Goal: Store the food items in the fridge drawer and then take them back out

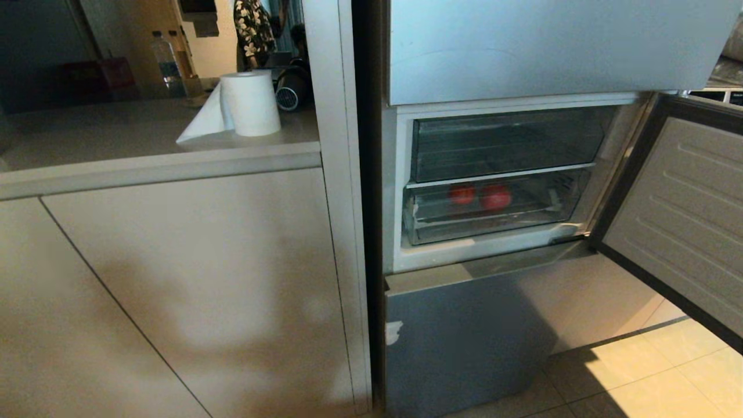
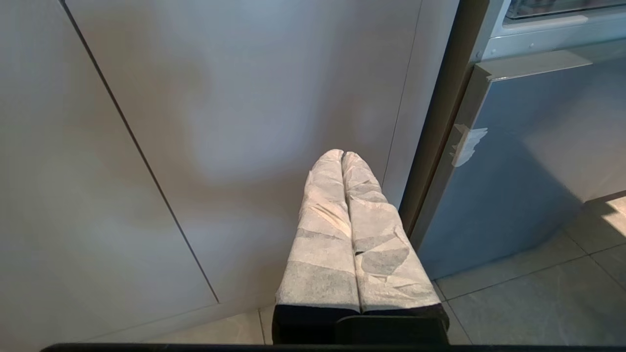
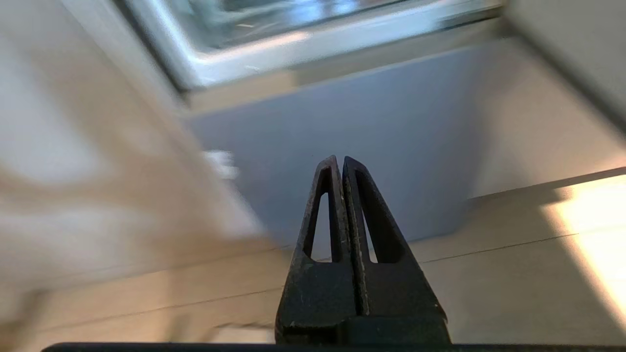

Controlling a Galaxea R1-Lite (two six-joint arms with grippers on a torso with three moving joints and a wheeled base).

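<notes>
Two round red fruits point(image 1: 480, 195) sit side by side in the wide clear plastic fridge drawer point(image 1: 493, 223), its long axis left-right, behind its closed front. The paper-wrapped left gripper point(image 2: 342, 155) and black right gripper point(image 3: 341, 160) are both pressed closed, empty.

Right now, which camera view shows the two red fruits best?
The head view: both red fruits lie side by side in the lower clear drawer of the open fridge. The left wrist view catches only the fridge's bottom edge; the right wrist view is blurred there. Neither shows fruit.

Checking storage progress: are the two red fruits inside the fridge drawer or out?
Inside. Both red fruits sit behind the clear front of the lower drawer, which is pushed in.
</notes>
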